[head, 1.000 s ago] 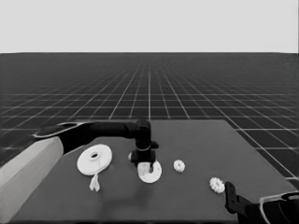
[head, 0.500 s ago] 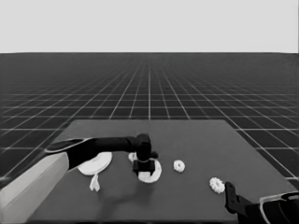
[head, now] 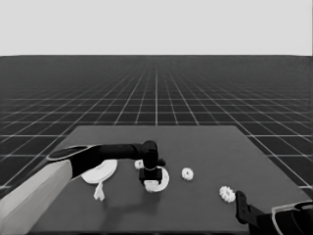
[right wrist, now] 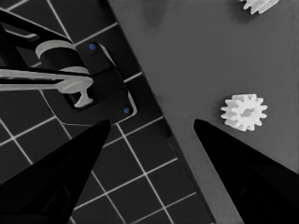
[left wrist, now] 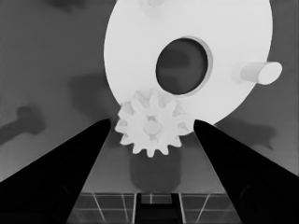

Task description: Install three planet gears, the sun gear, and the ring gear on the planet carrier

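gear seating on smaller round part, left gripper (left wrist: pixel 149 126) spread open.
right gripper (right wrist: pixel 149 126) parked open off near right corner; gear (left wrist: pixel 152 127) released on peg at near rim of smaller round part (left wrist: pixel 187 28), mid-table; lift straight, avoid teeth; larger round part (head: pixel 100 171) beyond, leftward.

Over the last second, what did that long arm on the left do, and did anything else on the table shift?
The left pincer came down onto the smaller round part. A gear now sits on a peg at that part's edge, the open fingers either side without touching it. The left arm now covers more of the larger round part. The two loose gears, the thin white piece and the parked right pincer stayed put.
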`<state>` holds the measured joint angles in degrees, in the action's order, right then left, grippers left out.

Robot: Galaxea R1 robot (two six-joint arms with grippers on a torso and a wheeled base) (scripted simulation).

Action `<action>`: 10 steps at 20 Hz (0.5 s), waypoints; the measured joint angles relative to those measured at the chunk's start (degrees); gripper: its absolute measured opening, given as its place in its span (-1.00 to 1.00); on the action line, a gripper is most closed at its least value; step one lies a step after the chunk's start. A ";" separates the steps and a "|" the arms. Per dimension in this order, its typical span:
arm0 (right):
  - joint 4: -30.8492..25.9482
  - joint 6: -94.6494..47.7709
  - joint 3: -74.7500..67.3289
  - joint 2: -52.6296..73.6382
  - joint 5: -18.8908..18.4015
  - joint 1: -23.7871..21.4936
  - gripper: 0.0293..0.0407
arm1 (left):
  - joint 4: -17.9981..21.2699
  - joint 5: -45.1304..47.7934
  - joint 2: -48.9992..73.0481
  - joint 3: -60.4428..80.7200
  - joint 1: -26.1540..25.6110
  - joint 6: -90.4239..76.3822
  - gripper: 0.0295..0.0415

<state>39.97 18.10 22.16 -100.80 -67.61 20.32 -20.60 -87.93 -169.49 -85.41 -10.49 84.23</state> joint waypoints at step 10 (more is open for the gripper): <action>0.00 0.00 0.00 0.00 0.00 0.00 0.61 | 9.54 -1.80 1.06 5.56 9.65 4.05 0.49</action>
<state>39.97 18.10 22.16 -100.80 -67.61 20.32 -11.06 -89.73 -168.43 -79.85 -0.84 88.28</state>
